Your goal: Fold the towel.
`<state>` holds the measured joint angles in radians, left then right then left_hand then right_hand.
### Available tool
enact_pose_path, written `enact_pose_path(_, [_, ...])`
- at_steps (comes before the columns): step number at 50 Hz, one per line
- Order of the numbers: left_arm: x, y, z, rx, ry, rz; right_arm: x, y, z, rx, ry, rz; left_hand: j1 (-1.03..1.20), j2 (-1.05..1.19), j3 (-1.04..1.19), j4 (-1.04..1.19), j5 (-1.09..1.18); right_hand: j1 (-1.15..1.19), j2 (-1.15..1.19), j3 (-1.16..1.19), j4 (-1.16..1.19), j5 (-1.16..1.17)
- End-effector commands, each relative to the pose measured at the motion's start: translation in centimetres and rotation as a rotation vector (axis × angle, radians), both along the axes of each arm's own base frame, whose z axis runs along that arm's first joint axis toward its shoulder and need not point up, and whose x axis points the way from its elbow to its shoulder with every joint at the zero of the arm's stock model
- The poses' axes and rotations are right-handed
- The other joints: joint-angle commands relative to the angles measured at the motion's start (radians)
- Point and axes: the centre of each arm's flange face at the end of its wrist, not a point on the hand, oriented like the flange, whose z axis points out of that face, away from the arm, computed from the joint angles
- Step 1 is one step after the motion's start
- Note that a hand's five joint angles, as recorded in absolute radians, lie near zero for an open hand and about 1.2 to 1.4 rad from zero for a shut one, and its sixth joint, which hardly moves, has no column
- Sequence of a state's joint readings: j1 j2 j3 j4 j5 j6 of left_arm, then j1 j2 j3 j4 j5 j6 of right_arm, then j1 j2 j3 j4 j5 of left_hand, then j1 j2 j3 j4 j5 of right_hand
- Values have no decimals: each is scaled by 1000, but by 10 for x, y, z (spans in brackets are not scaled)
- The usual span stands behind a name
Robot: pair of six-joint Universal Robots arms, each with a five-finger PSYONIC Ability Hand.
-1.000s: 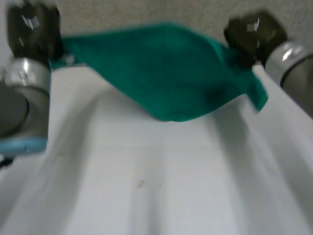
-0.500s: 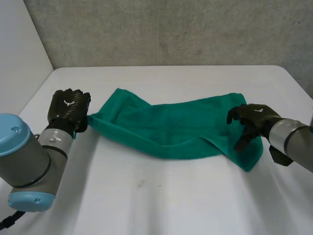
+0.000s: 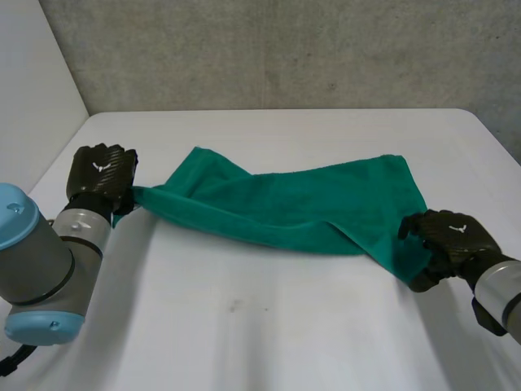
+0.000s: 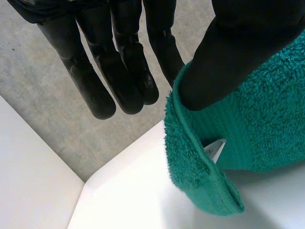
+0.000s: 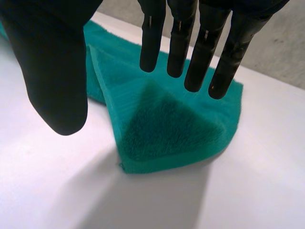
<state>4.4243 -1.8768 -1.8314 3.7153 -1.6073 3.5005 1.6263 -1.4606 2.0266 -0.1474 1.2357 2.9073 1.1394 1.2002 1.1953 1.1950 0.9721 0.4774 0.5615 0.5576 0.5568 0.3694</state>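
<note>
A green towel (image 3: 285,204) lies stretched from left to right across the white table (image 3: 269,326), with one layer folded over along its length. My left hand (image 3: 99,173) holds the towel's left corner a little above the table. In the left wrist view the thumb (image 4: 238,47) pinches that corner of the towel (image 4: 267,124), where a white label shows in the fold, while the other fingers stay straight. My right hand (image 3: 452,240) hovers at the towel's near right corner. In the right wrist view its fingers (image 5: 200,47) are straight and spread above the towel (image 5: 167,124), not touching it.
A grey wall (image 3: 285,49) runs along the table's far edge and a white wall (image 3: 32,98) stands at the left. Bare tabletop lies in front of the towel and behind it.
The towel has come down from the air onto the table. My right hand has let go of its right corner and drawn back toward the near edge. The left hand has come down, still gripping.
</note>
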Motion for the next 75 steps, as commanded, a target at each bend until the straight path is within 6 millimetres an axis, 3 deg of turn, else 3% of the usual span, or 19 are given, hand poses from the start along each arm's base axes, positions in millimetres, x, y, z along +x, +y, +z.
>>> enact_pose_path(1, [-1, 1, -2, 4, -1, -5, 1, -26, -27, 9, 8, -20, 257, 196, 201, 201, 250, 133, 49, 53, 54, 67])
enact_pose_path(5, [-1, 0, -3, 7, -2, -5, 0, -42, -36, -4, 27, -59, 257, 196, 201, 201, 250, 139, 55, 59, 60, 72])
enact_pose_path(13, [-1, -1, -3, 7, -2, -3, 16, -55, -46, -13, 59, -58, 257, 196, 201, 201, 250, 198, 113, 117, 118, 131])
enact_pose_path(22, [0, -1, -3, 7, -2, -3, 17, -71, -45, -41, 65, -78, 257, 196, 201, 201, 250, 518, 434, 437, 438, 451])
enact_pose_path(28, [0, -1, -3, 7, -2, -3, 17, -74, -53, -19, 70, -76, 257, 196, 201, 201, 250, 506, 422, 426, 427, 439])
enact_pose_path(33, [0, -1, -4, 8, -3, -3, 17, -75, -56, -6, 73, -77, 257, 196, 201, 201, 250, 354, 269, 273, 274, 287])
enact_pose_path(35, [0, -1, -4, 10, -3, -3, 16, -75, -56, -5, 72, -80, 257, 196, 201, 201, 250, 441, 357, 361, 361, 374])
enact_pose_path(37, [0, -1, -4, 10, -3, -3, 16, -75, -55, -8, 71, -80, 257, 196, 201, 201, 250, 917, 833, 837, 838, 850])
enact_pose_path(39, [0, -1, -4, 8, -3, 0, 16, -75, -51, -21, 69, -82, 257, 196, 201, 201, 250, 919, 835, 839, 839, 852])
enact_pose_path(46, [4, 4, -1, 21, -22, 9, 12, -71, 22, -194, 47, -87, 257, 196, 201, 201, 250, 919, 835, 839, 839, 852])
enact_pose_path(49, [8, 12, 11, 23, -26, 14, 11, -61, 45, -214, 82, -67, 257, 196, 201, 201, 250, 919, 835, 839, 839, 852])
enact_pose_path(51, [15, 22, 21, 54, -33, 23, 9, -46, 73, -223, 185, -18, 257, 196, 201, 201, 250, 919, 835, 839, 839, 852])
enact_pose_path(55, [28, 43, 33, 152, -59, 42, -4, -26, 98, -205, 371, 35, 257, 196, 201, 201, 250, 919, 835, 839, 839, 852])
enact_pose_path(60, [36, 80, 44, 265, -105, -9, -15, -3, 111, -158, 549, 98, 257, 196, 201, 201, 250, 919, 835, 839, 839, 852])
enact_pose_path(64, [44, 102, 42, 289, -188, -74, -18, 20, 107, -61, 662, 203, 257, 196, 201, 201, 250, 919, 835, 839, 839, 852])
enact_pose_path(68, [46, 102, 35, 285, -215, -98, -16, 28, 89, 11, 664, 243, 257, 196, 201, 201, 250, 919, 835, 839, 839, 852])
enact_pose_path(71, [45, 97, 32, 274, -214, -103, -14, 24, 77, 26, 660, 251, 257, 196, 201, 201, 250, 919, 835, 839, 839, 852])
enact_pose_path(75, [39, 76, 8, 307, -234, -113, -10, -4, 44, 44, 641, 230, 257, 196, 201, 201, 250, 919, 835, 839, 839, 852])
